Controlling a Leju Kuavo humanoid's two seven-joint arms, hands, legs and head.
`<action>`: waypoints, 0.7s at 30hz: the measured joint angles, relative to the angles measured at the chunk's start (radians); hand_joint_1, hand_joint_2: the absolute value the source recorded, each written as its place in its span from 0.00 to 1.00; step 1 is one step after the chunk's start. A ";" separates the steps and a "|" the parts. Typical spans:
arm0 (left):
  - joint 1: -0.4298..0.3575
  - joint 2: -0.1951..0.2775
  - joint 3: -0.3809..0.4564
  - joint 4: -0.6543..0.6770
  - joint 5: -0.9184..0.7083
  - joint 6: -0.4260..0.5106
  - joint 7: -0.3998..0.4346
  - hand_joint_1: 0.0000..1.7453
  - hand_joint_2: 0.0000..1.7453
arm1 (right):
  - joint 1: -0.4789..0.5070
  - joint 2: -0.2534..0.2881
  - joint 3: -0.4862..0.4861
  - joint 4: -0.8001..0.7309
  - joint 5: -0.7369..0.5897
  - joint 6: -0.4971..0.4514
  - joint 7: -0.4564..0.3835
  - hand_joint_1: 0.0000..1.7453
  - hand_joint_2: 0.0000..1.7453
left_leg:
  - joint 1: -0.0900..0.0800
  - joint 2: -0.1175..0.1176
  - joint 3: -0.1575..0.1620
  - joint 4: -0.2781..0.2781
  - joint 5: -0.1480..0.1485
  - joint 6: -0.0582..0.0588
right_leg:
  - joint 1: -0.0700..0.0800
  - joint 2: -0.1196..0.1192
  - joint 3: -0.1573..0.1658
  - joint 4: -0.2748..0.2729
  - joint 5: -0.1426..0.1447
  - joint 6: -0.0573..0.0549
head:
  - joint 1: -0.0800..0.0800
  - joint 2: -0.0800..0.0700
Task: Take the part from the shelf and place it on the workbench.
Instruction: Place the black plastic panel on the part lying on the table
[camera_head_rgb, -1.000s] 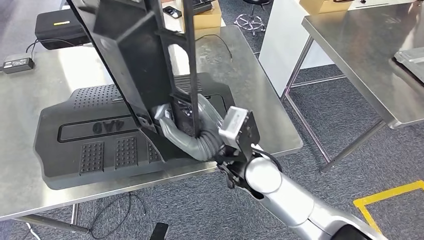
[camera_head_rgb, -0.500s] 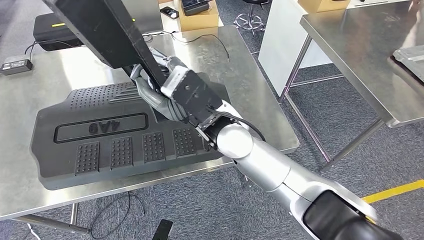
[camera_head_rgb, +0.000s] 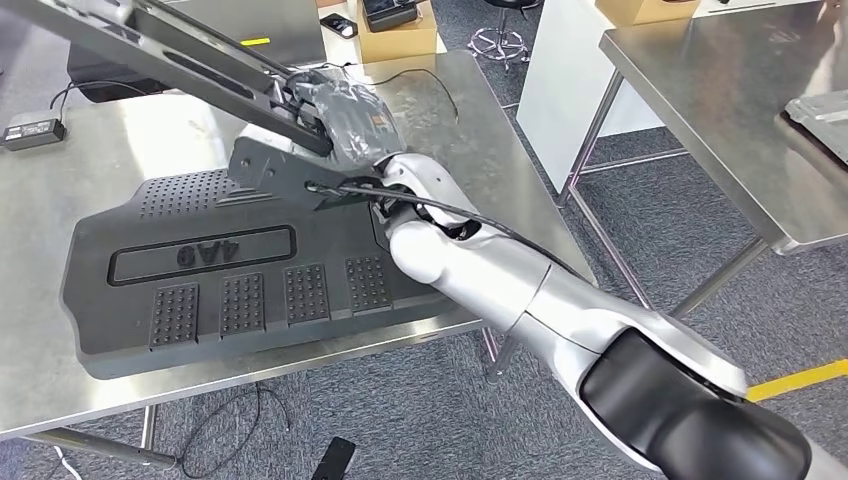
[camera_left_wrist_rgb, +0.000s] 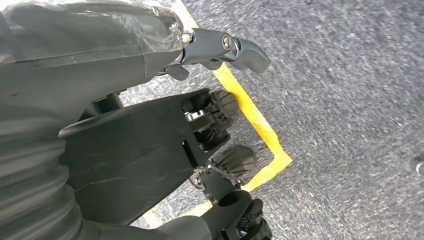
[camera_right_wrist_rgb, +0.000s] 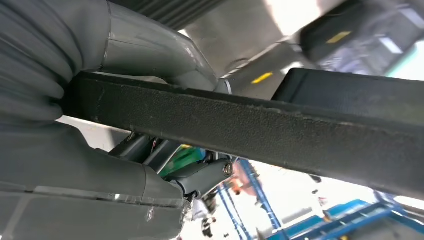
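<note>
Above the steel table, the right robot hand grips a long black plastic part by its edge; the right wrist view shows the grey thumb over the part's rim with the fingers beneath. Over the last second the part has swung from nearly upright to a shallow slant, its long body now reaching away from the robot hand toward the far left corner of the table, and the arm has rolled over with it. That reads as the lay-down step of the task, well along: the part is over the table but not yet resting on it.

Directly under the robot hand lies a large black moulded panel marked "4A9", covering most of the near half of the table. Bare steel lies beyond the robot hand and to its right, near the table's right edge. A black case and a cardboard box crowd the far edge.

The left robot hand hangs over carpet, fingers loosely parted, holding nothing.
</note>
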 joint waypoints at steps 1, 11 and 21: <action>0.000 -0.001 0.000 0.000 -0.006 -0.002 -0.002 0.00 1.00 | -0.001 0.006 0.007 0.022 0.015 0.001 0.007 1.00 1.00 | 0.000 0.000 0.000 0.000 0.000 0.000 | 0.000 0.000 0.000 0.000 0.000 0.000 | 0.000 0.000; 0.000 -0.004 0.000 0.000 -0.023 -0.012 -0.006 0.00 1.00 | -0.012 0.039 0.059 0.160 0.060 0.005 0.029 1.00 1.00 | 0.000 0.000 0.000 0.000 0.000 0.000 | 0.000 0.000 -0.001 0.000 0.000 0.000 | 0.000 0.000; -0.003 -0.010 0.000 0.000 -0.070 -0.035 -0.015 0.00 1.00 | 0.003 0.067 0.118 0.285 0.148 0.073 0.045 1.00 1.00 | 0.000 0.000 0.000 0.000 0.000 0.000 | 0.000 0.000 -0.001 0.000 0.000 0.000 | 0.000 0.000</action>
